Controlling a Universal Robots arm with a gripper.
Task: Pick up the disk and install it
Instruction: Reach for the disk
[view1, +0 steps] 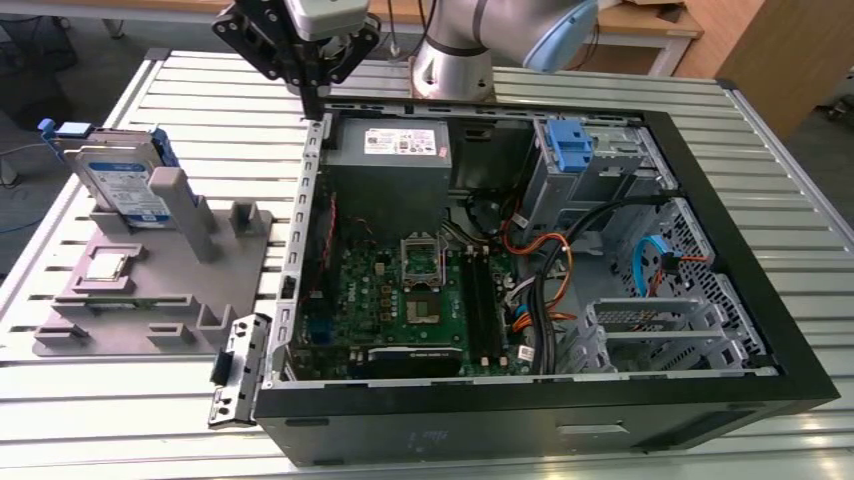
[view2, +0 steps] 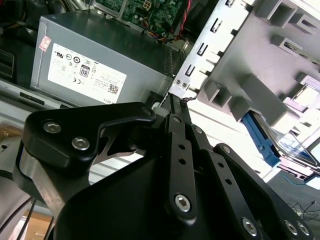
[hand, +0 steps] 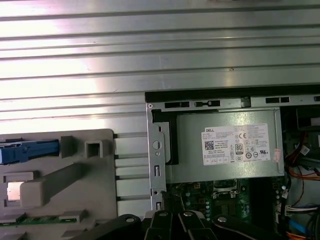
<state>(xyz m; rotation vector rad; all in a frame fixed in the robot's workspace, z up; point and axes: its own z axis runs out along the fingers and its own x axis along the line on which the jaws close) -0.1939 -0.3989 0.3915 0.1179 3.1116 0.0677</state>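
The disk (view1: 120, 185) is a silver drive with a white-and-blue label and a blue frame. It stands on edge in a grey fixture (view1: 160, 295) at the exterior view's left, beside the open computer case (view1: 534, 420). Its blue frame also appears in the second wrist view (view2: 260, 136) and the first wrist view (hand: 30, 150). My gripper (view1: 314, 108) hangs above the case's back corner nearest the fixture, well apart from the disk. Its fingers (view2: 172, 107) meet at the tips with nothing between them, so it is shut and empty.
Inside the case lie a grey power-supply box (view1: 390, 150), a green motherboard (view1: 414, 290), loose cables and a drive cage with a blue latch (view1: 567, 150). A small silver chip (view1: 107, 265) rests on the fixture. Everything stands on a slatted metal table (view1: 134, 420).
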